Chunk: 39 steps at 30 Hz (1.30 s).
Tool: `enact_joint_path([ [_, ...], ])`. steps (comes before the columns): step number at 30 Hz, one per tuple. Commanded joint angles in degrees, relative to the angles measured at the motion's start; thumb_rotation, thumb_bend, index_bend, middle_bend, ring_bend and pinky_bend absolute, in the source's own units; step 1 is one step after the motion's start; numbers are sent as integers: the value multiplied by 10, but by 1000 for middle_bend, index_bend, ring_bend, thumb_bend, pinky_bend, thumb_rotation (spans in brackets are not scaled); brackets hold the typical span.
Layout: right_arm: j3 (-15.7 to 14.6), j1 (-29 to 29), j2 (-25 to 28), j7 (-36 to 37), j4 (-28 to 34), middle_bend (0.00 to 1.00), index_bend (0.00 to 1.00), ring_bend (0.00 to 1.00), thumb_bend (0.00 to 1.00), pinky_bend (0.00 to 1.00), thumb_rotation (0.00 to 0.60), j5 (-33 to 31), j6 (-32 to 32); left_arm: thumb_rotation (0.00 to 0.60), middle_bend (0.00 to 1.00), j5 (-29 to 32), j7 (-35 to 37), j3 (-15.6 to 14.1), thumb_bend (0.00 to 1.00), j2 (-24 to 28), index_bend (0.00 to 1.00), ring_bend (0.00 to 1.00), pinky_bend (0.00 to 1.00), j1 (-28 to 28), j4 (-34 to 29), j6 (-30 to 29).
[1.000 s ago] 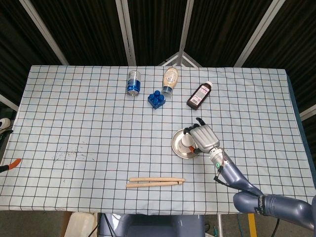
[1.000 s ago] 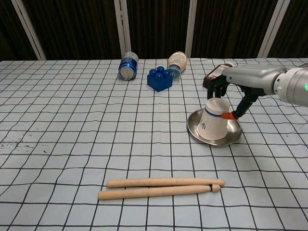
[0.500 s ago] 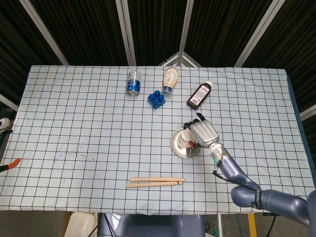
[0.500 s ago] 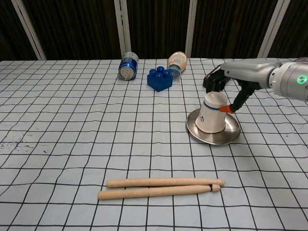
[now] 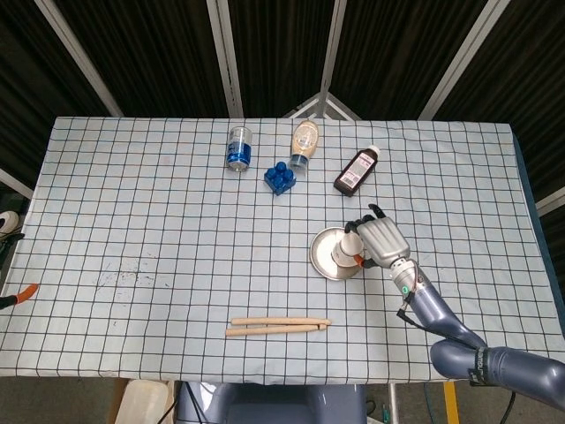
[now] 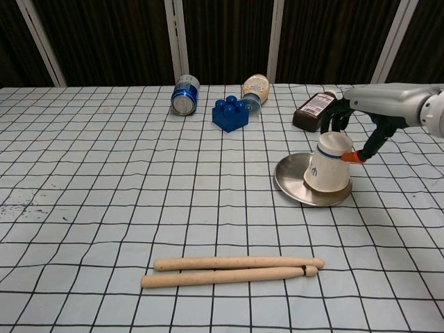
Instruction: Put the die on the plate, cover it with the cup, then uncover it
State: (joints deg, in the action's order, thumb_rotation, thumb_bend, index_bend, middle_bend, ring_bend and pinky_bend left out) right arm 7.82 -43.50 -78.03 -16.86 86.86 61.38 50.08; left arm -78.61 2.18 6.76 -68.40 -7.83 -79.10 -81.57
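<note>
- Since a second ago: cup (image 6: pixel 330 171) and plate (image 6: pixel 291 177) have slid toward the robot's right with the right hand (image 6: pixel 354 126); cup sits over the plate's right part, tilted.
- Fingers (image 6: pixel 373 142) wrap the cup's upturned base, gripping it.
- Die not visible; probably under the cup.
- Cup looks like light paper, crushable; best held gently near the base.
- Left hand mostly out of view.
</note>
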Motion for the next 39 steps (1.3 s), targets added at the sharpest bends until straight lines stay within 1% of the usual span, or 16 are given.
enact_joint_path([
  [1,-9,7,6,2,16,443,521,291,448,86,600,12,5,600,0,-1,-1,-1,217,0,200,0,63,0,-1,-1],
  [8,-13,9,0,-1,37,443,528,291,450,87,600,34,15,600,0,0,2,0,217,2,201,0,63,3,-3,-5],
  [14,-5,-3,-18,-5,29,443,529,291,450,87,600,27,4,600,0,-2,5,0,217,3,201,0,63,2,-2,-3],
  [18,5,-15,-35,1,1,443,529,291,448,87,600,14,-11,600,0,-1,6,0,217,3,201,0,63,2,-1,-4],
  [26,13,-26,-57,15,-60,443,528,291,449,87,600,-4,-34,600,0,3,2,2,217,1,202,0,63,1,2,-1],
  [29,13,-25,-55,26,-77,443,529,291,450,87,600,-5,-40,600,0,5,-2,2,217,0,202,0,63,0,2,1],
  [32,10,-19,-46,33,-79,443,529,292,450,87,600,-1,-39,600,0,7,-5,3,217,-1,202,0,63,0,2,1],
  [39,-4,3,-16,49,-49,442,529,291,450,87,600,24,-21,600,0,4,-14,-1,217,-3,203,0,63,-2,-1,5],
])
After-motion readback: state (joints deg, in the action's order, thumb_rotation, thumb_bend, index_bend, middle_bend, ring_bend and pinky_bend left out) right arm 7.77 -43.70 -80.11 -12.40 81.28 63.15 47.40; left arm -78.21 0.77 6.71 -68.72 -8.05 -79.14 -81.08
